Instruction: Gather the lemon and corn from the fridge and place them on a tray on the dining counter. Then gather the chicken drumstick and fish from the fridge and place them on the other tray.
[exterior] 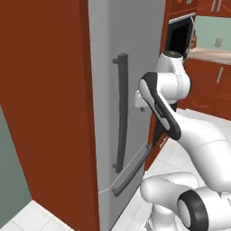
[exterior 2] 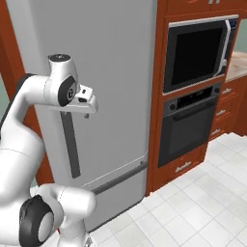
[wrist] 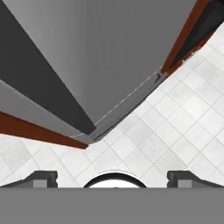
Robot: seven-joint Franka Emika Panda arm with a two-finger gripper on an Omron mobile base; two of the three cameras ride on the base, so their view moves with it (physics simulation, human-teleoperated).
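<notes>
The tall grey fridge [exterior 2: 116, 67] is closed, so the lemon, corn, chicken drumstick and fish are hidden. The trays and the dining counter are out of view. My gripper [exterior 2: 86, 109] hangs close in front of the fridge door, beside the upper-middle part of its dark vertical handle [exterior 2: 71, 144], and points down. In the hand view the gripper [wrist: 113, 177] is open, with nothing between its fingertips [wrist: 42, 177]; the fridge door [wrist: 109, 52] and handle [wrist: 39, 83] run away below. In the left base view the gripper [exterior: 139, 101] is partly behind my forearm, to the right of the handle [exterior: 121, 113].
A lower fridge drawer with a horizontal handle [exterior 2: 118, 179] sits under the door. To the right stand a built-in microwave [exterior 2: 198, 50] and oven [exterior 2: 188, 128] in red-brown cabinets. A red-brown panel [exterior: 45, 90] flanks the fridge's left side. White floor tiles [exterior 2: 193, 212] lie to the right.
</notes>
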